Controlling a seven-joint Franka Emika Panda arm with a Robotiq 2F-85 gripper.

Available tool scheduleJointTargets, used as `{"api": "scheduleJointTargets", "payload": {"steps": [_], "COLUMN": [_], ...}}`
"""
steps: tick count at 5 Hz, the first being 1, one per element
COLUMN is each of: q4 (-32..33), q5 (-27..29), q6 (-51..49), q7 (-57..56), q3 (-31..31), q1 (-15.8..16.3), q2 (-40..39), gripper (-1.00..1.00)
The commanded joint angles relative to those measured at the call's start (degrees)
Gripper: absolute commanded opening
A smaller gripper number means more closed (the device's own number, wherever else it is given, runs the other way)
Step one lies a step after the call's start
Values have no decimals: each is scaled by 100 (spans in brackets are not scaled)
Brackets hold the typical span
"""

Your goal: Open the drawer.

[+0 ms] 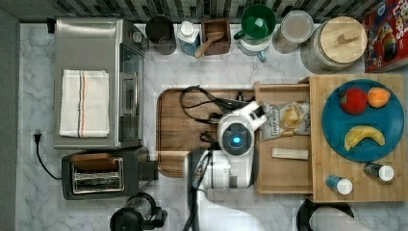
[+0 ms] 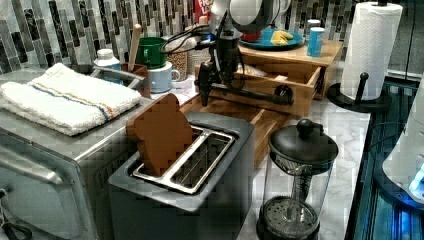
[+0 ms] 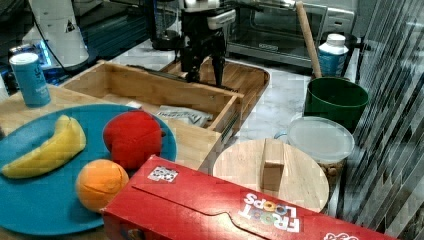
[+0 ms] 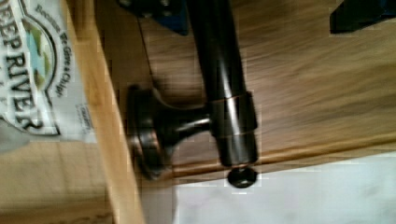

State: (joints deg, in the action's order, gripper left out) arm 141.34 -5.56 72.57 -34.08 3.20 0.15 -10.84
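At the top view's left, on the marble bench (image 1: pixel 192 72), a steel toaster oven (image 1: pixel 125 82) under a folded striped towel (image 1: pixel 84 103), with a toaster (image 1: pixel 96 175) just beside it, a brown slice (image 1: pixel 91 161) upright in one slot. Toward the middle, a dark brown tray (image 1: pixel 175 130) with rounded corners, black cables (image 1: pixel 197 103) looped across it. Next, above the tray's right end, the Franka arm's white wrist (image 1: pixel 235 137), with the gripper (image 3: pixel 205 76) pointed down at the front of the drawer (image 1: pixel 284 175). Fingers (image 3: pixel 218 70) spread apart. In the wrist view, the long black bar handle (image 4: pixel 224 93) running between the two pads, close beside one, well clear of the other, and not clamped. Drawer itself standing well out of its light bamboo cabinet (image 1: pixel 361 185) toward the top view's left, front overlapping the tray, shallow interior open to view, a Deep River chip bag (image 1: pixel 286 120) and a pale flat stick (image 1: pixel 289 153) lying inside. Farther right, atop the cabinet, a blue plate (image 1: pixel 334 120) carrying a red apple (image 1: pixel 354 100), an orange (image 1: pixel 378 97) and a banana (image 1: pixel 364 136), with a dark shaker (image 1: pixel 378 171) and a blue shaker (image 1: pixel 338 185) near the cabinet's edge. In the top view's far right corner, a red cereal box (image 1: pixel 387 33).
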Motion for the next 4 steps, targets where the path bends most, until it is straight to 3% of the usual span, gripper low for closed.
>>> {"api": "scheduleJointTargets", "payload": {"steps": [1,4], "q4": [711,709], "q5": [-506,-532], "q6": [-348,-348], "q7": [1279,1298], "q3": [-113,-234], "q1": [1140,1014], "q2": [602,603], "gripper": [100,100]}}
